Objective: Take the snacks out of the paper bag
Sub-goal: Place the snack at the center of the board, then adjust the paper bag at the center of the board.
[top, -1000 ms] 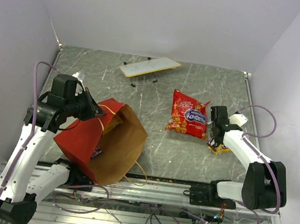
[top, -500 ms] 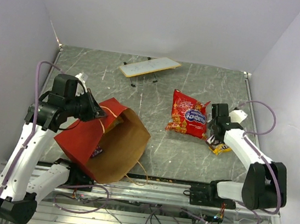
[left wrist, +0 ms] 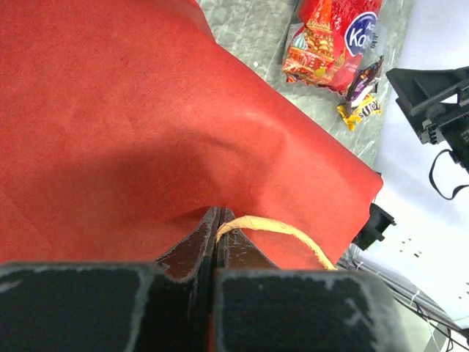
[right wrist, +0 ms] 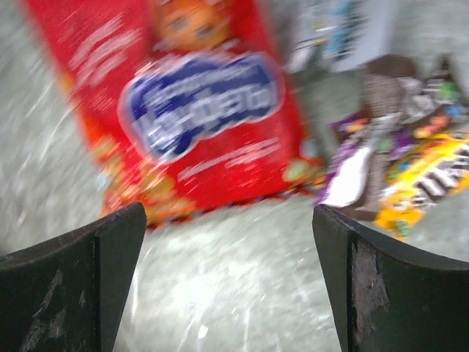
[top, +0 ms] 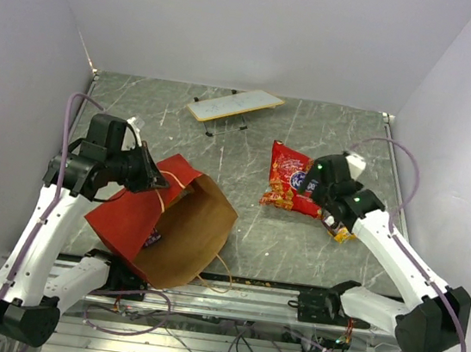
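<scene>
Paper bag [top: 126,214] clamped in left jaws; right jaws apart above chip bag [top: 285,181]

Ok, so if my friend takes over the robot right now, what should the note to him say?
The left gripper: fingers shut on the string handle of the paper bag, holding the bag tipped with its mouth open toward the right.
The right gripper: open and empty, just above the chip bag.
Done: the chip bag and a few candy packets lie together on the table, right side.
Left to do: at least one small packet shows inside the bag. Take it out, then check deeper; the bottom is hidden.
</scene>
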{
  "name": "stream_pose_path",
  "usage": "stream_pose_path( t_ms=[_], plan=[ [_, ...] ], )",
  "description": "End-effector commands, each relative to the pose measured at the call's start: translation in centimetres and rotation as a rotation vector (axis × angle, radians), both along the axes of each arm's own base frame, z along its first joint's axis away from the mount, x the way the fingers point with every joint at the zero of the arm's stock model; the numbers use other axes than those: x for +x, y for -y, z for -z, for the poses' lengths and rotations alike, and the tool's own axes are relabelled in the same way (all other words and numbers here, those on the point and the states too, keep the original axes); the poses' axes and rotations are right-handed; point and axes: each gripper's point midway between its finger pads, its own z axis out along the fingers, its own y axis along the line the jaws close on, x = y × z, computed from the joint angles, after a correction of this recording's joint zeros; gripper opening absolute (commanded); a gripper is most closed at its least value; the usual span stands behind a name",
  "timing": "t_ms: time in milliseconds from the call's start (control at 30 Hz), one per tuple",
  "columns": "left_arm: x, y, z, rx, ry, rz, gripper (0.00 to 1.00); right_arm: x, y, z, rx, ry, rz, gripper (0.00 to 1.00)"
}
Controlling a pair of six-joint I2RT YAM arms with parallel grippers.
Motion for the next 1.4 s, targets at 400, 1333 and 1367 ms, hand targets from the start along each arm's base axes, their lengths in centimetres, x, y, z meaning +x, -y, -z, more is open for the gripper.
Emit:
stream_pose_path(
  t_ms=[400,1333,1367],
  plan=[
    [0.0,0.4,-2.6,0.01,0.088,0.088,0.07,-8.7,-26.6,-11.3,-0.038,0.446,-1.259,0.92],
    [0.2,-1.5,-2.5,0.059,0.123,-0.055,0.07,-5.4,-32.8,-12.0,-0.327,0.694,-1.294,0.45],
    [0.2,-1.5,-2.5,0.052,0.12,-0.057,0.07,-5.3,-33.1,-12.0,-0.313,0.695,-1.303,0.45]
  ],
)
